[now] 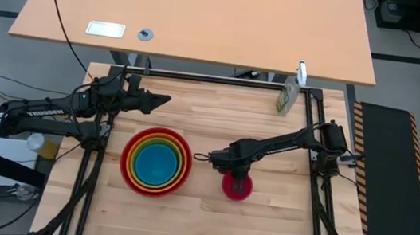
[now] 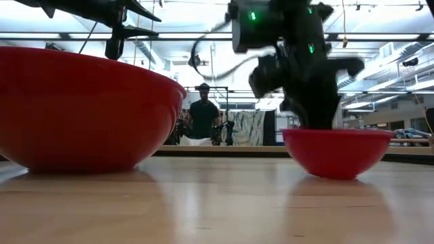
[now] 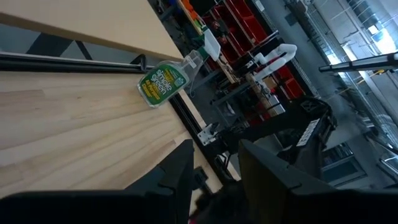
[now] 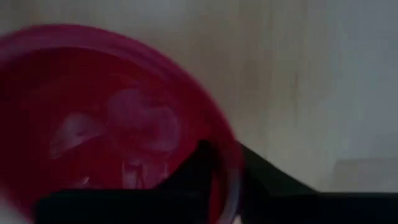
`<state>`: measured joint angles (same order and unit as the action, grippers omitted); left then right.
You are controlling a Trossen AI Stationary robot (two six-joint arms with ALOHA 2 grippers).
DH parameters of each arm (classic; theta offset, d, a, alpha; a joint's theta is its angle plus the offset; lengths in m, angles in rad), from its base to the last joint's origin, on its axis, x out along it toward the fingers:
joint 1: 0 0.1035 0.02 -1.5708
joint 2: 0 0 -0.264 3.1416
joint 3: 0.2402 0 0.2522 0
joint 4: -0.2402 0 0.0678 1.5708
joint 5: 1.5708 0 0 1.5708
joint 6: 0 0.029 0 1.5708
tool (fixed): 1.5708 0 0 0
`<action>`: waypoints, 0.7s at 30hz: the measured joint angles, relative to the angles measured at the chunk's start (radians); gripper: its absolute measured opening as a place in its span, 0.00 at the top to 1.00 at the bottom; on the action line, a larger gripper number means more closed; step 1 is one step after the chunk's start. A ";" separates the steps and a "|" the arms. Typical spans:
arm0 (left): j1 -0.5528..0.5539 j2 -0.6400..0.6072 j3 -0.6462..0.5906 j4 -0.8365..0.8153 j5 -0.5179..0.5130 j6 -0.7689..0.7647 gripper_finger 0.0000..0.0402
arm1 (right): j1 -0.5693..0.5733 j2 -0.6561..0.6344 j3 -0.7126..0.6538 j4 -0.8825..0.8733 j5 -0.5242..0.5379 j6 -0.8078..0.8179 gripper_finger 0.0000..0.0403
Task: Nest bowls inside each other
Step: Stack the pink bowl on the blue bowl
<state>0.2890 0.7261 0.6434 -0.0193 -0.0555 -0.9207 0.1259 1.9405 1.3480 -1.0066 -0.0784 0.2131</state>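
A stack of nested bowls [image 1: 156,161], red outermost, then orange, yellow and blue innermost, rests on the wooden table's left half; its red wall fills the left of the low view [image 2: 81,108]. To its right a small red bowl [image 1: 239,189] [image 2: 337,152] stands upright on the table. My right gripper [image 1: 236,177] points down at that bowl's rim and is shut on it. My left gripper [image 1: 162,100] hangs open above the table's far left, beyond the stack, touching nothing. My right gripper holds the small red bowl by its rim [image 4: 231,177], one finger [image 4: 198,163] inside the bowl and the other [image 4: 264,171] outside its wall. The fingers come from above, pointing down. The bowl sits upright with its base on the table [image 2: 336,175].
A green spray bottle [image 1: 285,99] [image 3: 163,84] lies at the table's far right corner beside the black frame rail. A larger desk [image 1: 199,12] stands beyond the far edge. A person [image 2: 203,118] stands in the room behind. Bare wood lies between and in front of the bowls.
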 joint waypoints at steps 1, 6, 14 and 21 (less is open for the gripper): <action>0.000 0.000 0.000 0.000 0.000 0.000 0.68 | -0.007 -0.006 0.019 -0.017 -0.016 -0.006 0.94; 0.000 0.000 0.000 -0.007 -0.001 0.045 0.68 | -0.052 -0.031 0.145 -0.045 0.012 0.028 0.91; 0.001 -0.002 0.000 0.005 0.031 0.086 0.68 | -0.093 -0.061 0.419 0.090 -0.050 0.154 0.96; -0.065 -0.009 0.117 -0.137 0.189 0.330 0.68 | -0.102 -0.038 0.439 0.323 -0.071 0.287 0.92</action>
<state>0.2245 0.7176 0.7599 -0.1559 0.1337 -0.5908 0.0239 1.9030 1.7870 -0.6837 -0.1495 0.4997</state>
